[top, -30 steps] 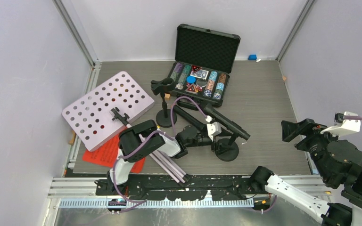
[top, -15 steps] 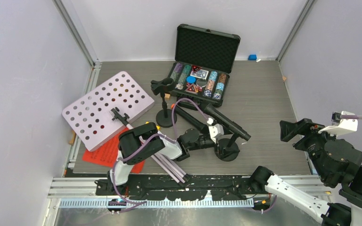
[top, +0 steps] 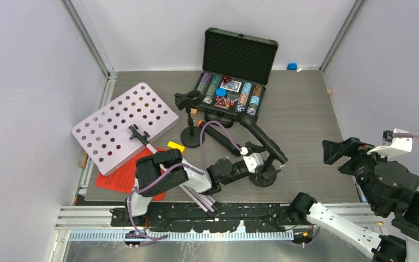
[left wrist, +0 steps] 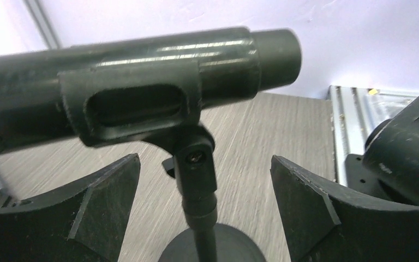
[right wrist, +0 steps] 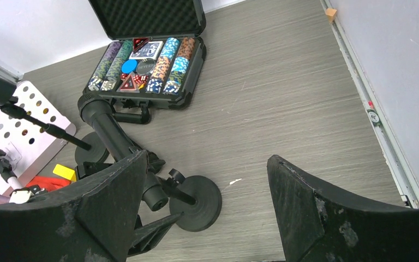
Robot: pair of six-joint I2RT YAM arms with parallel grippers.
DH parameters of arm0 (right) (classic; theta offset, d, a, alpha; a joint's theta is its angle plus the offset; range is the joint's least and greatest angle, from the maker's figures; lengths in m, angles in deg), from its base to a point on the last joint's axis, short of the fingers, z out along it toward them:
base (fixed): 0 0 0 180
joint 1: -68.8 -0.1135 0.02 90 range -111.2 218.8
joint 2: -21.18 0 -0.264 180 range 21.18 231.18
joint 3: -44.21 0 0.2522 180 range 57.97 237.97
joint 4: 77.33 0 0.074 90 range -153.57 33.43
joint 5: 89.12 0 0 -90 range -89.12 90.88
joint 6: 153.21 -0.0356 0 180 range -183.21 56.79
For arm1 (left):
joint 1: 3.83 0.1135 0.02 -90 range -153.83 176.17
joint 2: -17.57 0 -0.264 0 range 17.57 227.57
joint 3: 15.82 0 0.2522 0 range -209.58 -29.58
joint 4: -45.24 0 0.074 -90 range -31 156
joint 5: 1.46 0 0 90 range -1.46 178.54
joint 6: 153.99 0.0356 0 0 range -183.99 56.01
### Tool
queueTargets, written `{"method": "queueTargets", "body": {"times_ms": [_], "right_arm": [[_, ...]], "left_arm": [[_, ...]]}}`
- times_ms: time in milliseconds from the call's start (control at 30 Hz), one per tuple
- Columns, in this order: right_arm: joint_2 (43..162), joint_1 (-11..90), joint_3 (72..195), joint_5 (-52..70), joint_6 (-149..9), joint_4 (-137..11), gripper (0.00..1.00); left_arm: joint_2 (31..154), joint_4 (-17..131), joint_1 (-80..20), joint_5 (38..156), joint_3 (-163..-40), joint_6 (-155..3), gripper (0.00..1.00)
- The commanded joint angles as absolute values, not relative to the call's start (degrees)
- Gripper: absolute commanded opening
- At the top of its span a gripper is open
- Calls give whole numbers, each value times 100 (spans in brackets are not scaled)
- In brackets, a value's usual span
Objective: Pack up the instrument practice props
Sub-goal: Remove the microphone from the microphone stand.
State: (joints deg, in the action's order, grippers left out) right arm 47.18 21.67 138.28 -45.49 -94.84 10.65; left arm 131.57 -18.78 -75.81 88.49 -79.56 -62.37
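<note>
Closing in since a second ago, the left end effector (left wrist: 204,188) now straddles the microphone stand's pole (left wrist: 198,183), wide open, holding nothing. The black microphone (left wrist: 142,76) sits clipped just above it, tilted steeper; a grasp looks next.

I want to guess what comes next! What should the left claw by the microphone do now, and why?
Probably close the left gripper on the pole under the microphone. Its fingers are open, with the pole standing between them, apart from both.
</note>
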Motion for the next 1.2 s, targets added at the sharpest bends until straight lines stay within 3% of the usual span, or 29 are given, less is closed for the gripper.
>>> {"method": "queueTargets", "body": {"times_ms": [0, 333, 533, 800, 1167], "right_arm": [[4767, 2143, 13777, -4531, -9564, 891, 85], [4779, 2143, 13734, -4539, -9577, 889, 85], [4719, 2143, 13727, -4534, -9604, 890, 85], [4691, 2143, 13705, -4520, -9600, 894, 85], [4723, 2143, 13706, -4508, -9599, 890, 85]], "left_arm": [[12797, -2300, -7648, 8331, -7807, -5748, 92], [12734, -2300, -7721, 8392, -7981, -5688, 81], [12905, -2298, -7730, 8377, -8106, -5805, 65], [12985, -2300, -7745, 8328, -8234, -5870, 63], [13241, -2300, -7748, 8126, -8390, -5979, 40]]}}
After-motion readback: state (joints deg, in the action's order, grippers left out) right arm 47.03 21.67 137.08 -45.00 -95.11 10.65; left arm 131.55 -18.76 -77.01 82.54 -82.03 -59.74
